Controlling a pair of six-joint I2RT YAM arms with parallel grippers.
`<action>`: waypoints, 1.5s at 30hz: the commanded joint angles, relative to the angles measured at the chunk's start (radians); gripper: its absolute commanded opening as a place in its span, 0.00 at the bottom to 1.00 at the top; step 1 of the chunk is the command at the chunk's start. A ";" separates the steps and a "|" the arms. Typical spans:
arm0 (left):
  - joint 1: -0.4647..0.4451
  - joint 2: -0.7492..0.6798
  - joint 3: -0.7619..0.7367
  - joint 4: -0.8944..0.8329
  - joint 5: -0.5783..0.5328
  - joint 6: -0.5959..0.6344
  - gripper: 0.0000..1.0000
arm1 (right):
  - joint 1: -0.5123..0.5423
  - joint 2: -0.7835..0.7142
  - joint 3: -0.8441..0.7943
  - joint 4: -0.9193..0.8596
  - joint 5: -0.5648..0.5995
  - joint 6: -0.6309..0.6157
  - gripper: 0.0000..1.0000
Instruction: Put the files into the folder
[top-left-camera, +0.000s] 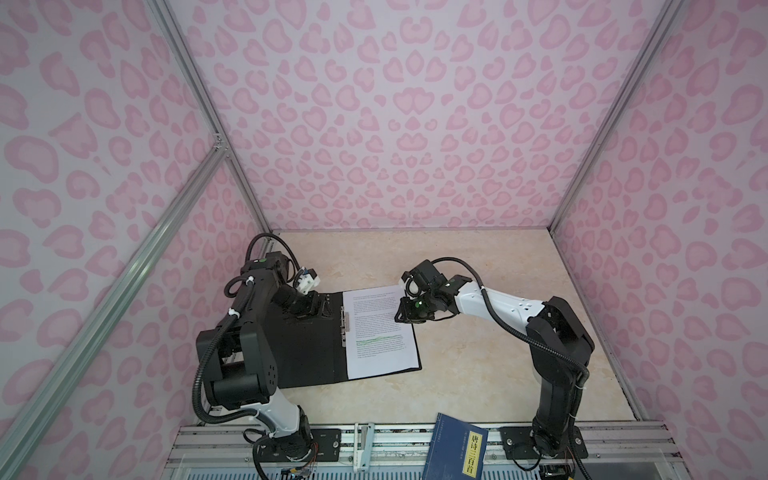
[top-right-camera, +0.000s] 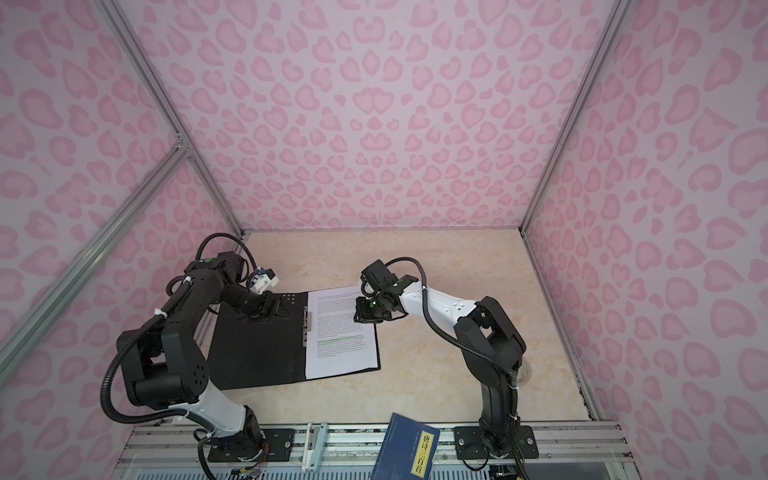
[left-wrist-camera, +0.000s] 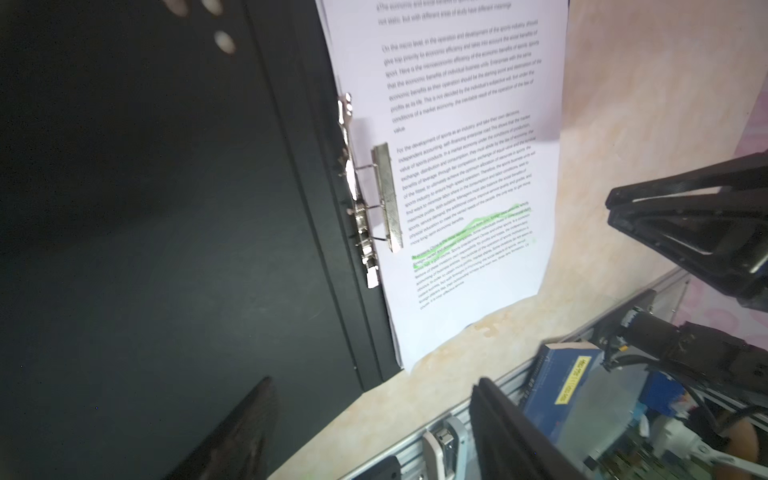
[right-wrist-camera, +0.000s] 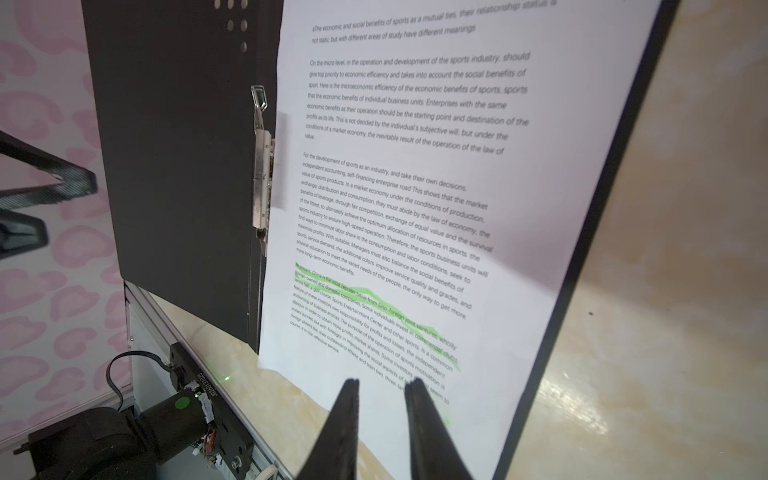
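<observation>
The folder (top-left-camera: 299, 353) lies open on the table (top-left-camera: 478, 332), black inside up. The files (top-left-camera: 380, 332) rest on its right half, their left margin at the clip (left-wrist-camera: 386, 195) by the spine. Only the top sheet shows, so I cannot count the stack, nor tell whether the clip bar presses the paper.

The loading step looks close to done. What seems left is to square the sheets, secure them, and fold the cover over. That would call for a low, flat catch under the folder's left edge, with the sheets kept from sliding.

The left gripper (top-left-camera: 319, 311) hangs over the far end of the folder's left half, its arm folded back, jaws spread wide and empty. The right arm reaches in from the folder's right, wrist bent down. The right gripper (right-wrist-camera: 383, 384) is poised over the files at the folder's far right edge, its fingers nearly together with a narrow gap and nothing in it.
</observation>
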 joint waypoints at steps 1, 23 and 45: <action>-0.044 0.035 -0.016 0.038 0.054 -0.047 0.76 | -0.005 -0.020 -0.022 0.004 0.018 0.003 0.24; -0.186 0.202 -0.102 0.273 0.007 -0.205 0.76 | -0.116 -0.189 -0.159 -0.009 0.059 0.007 0.25; -0.314 0.341 0.046 0.270 0.166 -0.289 0.75 | -0.204 -0.247 -0.275 0.000 0.068 0.046 0.26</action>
